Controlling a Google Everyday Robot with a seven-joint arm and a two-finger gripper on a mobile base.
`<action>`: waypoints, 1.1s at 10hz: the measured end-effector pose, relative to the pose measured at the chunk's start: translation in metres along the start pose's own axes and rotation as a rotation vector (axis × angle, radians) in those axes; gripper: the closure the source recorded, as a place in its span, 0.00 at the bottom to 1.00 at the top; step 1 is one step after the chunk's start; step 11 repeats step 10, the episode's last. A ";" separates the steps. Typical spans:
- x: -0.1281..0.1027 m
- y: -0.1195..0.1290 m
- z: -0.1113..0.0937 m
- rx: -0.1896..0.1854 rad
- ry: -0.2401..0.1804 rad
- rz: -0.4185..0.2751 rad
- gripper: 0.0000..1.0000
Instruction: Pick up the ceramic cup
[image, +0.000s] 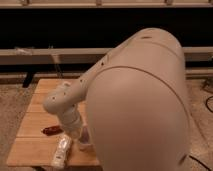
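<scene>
The ceramic cup (86, 145) shows only as a small pale rounded shape on the wooden table (35, 145), near the front edge and right under the end of my arm. My gripper (80, 134) points down at the cup and covers most of it. I cannot tell whether it touches the cup. The arm's elbow (59, 101) is bent above the table's left half. The large pale arm housing (140, 105) hides the table's right side.
A white wrapped oblong packet (61, 151) lies at the table's front edge, just left of the cup. A small red-brown object (51, 130) lies left of the gripper. A dark wall with a pale rail (50, 54) runs behind the table. Speckled floor surrounds it.
</scene>
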 end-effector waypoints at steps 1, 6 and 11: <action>0.001 0.000 -0.007 0.001 -0.002 -0.002 0.93; -0.011 -0.007 -0.007 0.006 -0.010 -0.017 0.93; -0.019 -0.013 -0.023 0.015 -0.011 -0.027 0.59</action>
